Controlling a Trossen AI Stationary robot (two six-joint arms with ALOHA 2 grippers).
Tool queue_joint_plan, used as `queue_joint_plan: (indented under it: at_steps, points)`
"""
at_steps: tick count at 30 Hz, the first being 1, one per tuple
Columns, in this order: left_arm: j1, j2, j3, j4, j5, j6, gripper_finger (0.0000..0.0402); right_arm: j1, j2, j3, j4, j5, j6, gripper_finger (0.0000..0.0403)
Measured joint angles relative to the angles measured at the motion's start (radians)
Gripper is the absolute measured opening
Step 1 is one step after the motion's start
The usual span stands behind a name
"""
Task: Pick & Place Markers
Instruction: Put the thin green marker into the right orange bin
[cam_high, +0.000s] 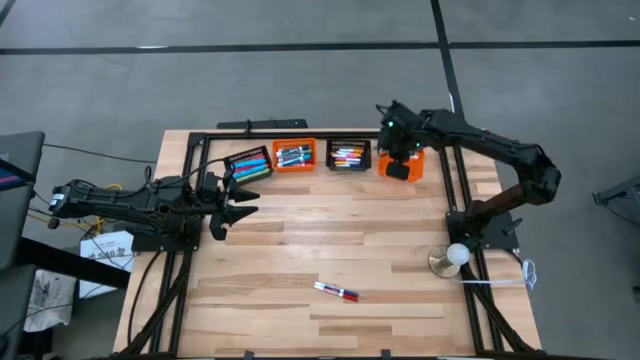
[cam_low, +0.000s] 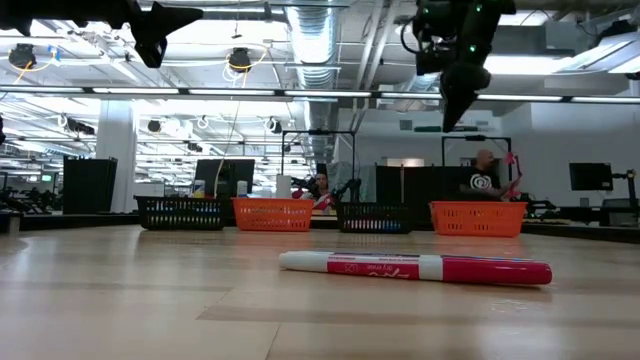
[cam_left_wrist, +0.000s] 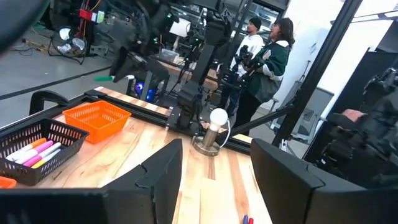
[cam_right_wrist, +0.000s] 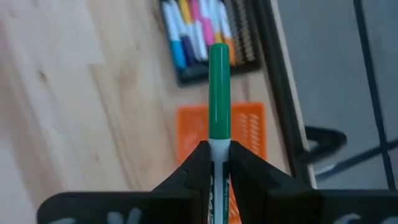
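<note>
A: Where was the right gripper (cam_right_wrist: 214, 163)?

B: At the upper right of the overhead view, above the far-right orange mesh basket (cam_high: 412, 165), clamped on a green-capped white marker (cam_right_wrist: 218, 93).

A: And the left gripper (cam_high: 224, 202)?

B: At the left of the overhead view, over bare wooden tabletop (cam_high: 330, 240), fingers spread apart, nothing between them.

A: Other markers?

B: Many coloured ones lay in the black mesh basket (cam_high: 249, 163), the second orange basket (cam_high: 294, 156) and another black basket (cam_high: 348, 154) along the top edge. Two loose markers (cam_high: 337, 292), one red-capped and one blue-capped, lay at the lower centre, well apart from both grippers.
</note>
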Motion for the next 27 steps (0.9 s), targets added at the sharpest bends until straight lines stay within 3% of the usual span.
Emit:
queue_joint_plan:
  at_steps: [16, 27]
  points:
    - [0.000, 0.000, 0.000, 0.000, -0.003, 0.000, 0.0190, -0.209, 0.010, -0.004, 0.033, -0.059, -0.051, 0.0040]
    - [0.000, 0.000, 0.000, 0.000, -0.034, 0.000, 0.0190, -0.255, 0.010, -0.192, 0.136, -0.079, -0.076, 0.0044]
